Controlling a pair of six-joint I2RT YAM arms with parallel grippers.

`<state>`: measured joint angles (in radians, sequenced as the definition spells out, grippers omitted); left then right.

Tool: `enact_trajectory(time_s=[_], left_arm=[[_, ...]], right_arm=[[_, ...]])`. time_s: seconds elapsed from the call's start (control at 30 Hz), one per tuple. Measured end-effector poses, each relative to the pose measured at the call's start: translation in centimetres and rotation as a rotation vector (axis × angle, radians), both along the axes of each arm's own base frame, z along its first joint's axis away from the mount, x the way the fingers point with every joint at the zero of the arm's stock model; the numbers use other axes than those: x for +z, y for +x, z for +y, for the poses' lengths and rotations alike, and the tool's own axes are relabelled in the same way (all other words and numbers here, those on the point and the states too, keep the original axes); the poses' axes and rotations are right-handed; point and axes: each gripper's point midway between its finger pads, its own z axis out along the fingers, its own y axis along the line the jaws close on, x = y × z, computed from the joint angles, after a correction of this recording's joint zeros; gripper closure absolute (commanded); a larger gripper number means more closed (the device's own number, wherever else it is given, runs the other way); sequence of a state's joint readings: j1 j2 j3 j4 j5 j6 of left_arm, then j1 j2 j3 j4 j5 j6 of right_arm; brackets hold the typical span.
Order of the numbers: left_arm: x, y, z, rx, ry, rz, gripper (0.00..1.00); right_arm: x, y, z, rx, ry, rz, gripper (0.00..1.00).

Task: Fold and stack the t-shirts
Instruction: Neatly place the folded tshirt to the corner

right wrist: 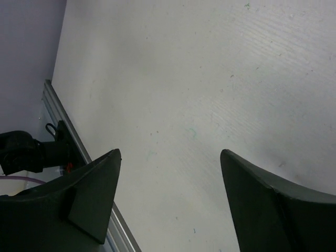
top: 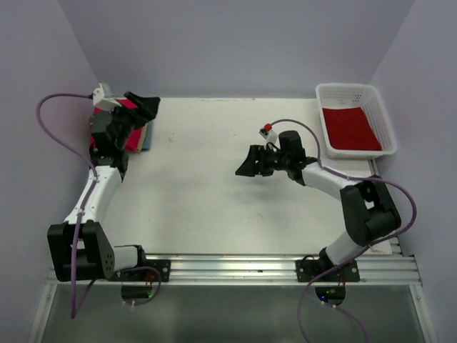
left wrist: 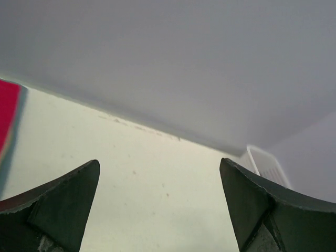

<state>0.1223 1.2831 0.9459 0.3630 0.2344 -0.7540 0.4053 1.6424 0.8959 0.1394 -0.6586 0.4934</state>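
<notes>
Two pincers, both spread wide and empty: the left pincer (top: 145, 106) hovers at the upper left of the overhead view, over a folded pile (top: 137, 139), red on top with a blue-grey edge showing beneath; the right pincer (top: 247, 163) hangs above the middle of the table (top: 207, 200). One more red shirt (top: 350, 128), plain and bright, lies fairly flat in the white basket (top: 346, 88) at the upper right. Fetching it looks like the step in hand; the right arm would need to swing over and pinch the cloth's top layer
</notes>
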Motion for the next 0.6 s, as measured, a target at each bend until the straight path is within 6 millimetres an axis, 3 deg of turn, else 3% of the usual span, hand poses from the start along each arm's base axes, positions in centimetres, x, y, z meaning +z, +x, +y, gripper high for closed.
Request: enact_trajectory(time_s=[0.03, 0.1, 0.13, 0.33, 0.43, 0.6], left_arm=[[-0.5, -0.3, -2.0, -0.060, 0.020, 0.009, 0.00], [-1.9, -1.4, -5.6, -0.173, 0.061, 0.035, 0.00], [-2.7, -2.1, -7.1, -0.218, 0.077, 0.052, 0.00], [-6.5, -8.1, -14.7, -0.453, 0.193, 0.104, 0.00], [-8.3, -11.0, -17.3, -0.553, 0.246, 0.126, 0.00], [-10.9, -13.4, -19.0, -0.635, 0.289, 0.193, 0.00]], right_arm=[[0.6, -0.2, -0.3, -0.007, -0.009, -0.018, 0.11], [2.5, -0.6, -1.1, -0.028, -0.023, -0.079, 0.09], [3.4, -0.9, -1.5, -0.037, -0.029, -0.105, 0.01], [10.0, -2.5, -5.2, -0.165, -0.081, -0.326, 0.01], [11.9, -3.3, -7.4, -0.249, -0.127, -0.399, 0.01], [11.8, -4.4, -10.2, -0.351, -0.199, -0.412, 0.01]])
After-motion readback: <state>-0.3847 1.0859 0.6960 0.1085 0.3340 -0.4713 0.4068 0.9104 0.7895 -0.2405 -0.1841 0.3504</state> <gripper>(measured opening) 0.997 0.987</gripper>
